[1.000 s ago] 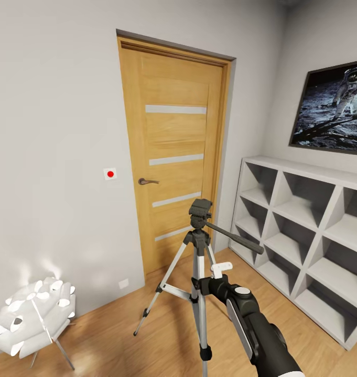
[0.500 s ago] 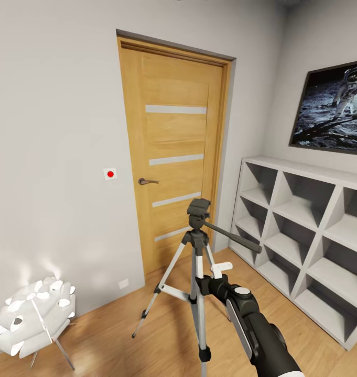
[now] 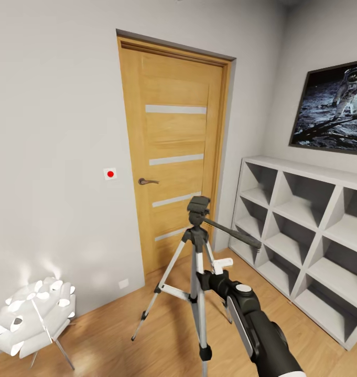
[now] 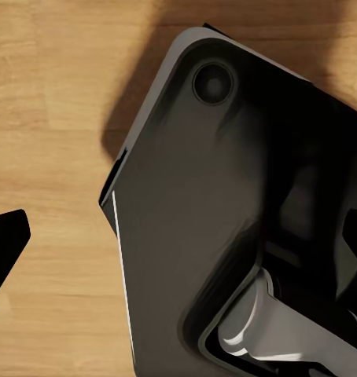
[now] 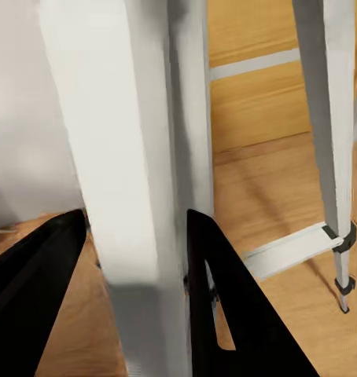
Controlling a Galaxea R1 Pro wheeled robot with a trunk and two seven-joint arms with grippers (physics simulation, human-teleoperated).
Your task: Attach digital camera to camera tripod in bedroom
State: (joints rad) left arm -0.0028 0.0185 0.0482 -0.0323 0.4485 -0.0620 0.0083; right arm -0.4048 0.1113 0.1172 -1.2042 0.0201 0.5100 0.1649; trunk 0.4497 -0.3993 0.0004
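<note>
The camera tripod (image 3: 198, 209) stands on the wood floor in front of the door, with silver legs, a black head and a long black pan handle (image 3: 233, 234) pointing right. My right gripper (image 3: 205, 277) reaches in from the lower right to the tripod's centre at mid-height. In the right wrist view its two black fingers (image 5: 214, 283) press on either side of a silver tube (image 5: 131, 157) of the tripod, right gripper (image 5: 135, 220) shut on it. In the left wrist view my left gripper (image 4: 182, 232) hangs over the floor beside my own dark body, one fingertip (image 4: 5, 247) far out at the edge. The digital camera is out of view.
A wooden door (image 3: 173, 131) is straight behind the tripod. A white cube shelf (image 3: 309, 241) runs along the right wall under an astronaut picture (image 3: 333, 107). A white petal-shaped lamp (image 3: 34, 317) stands on thin legs at the lower left. Bare wood floor (image 3: 110, 340) lies between lamp and tripod.
The tripod's head has shifted slightly left and up. My right arm has risen a little along with it. The room has not shifted.
</note>
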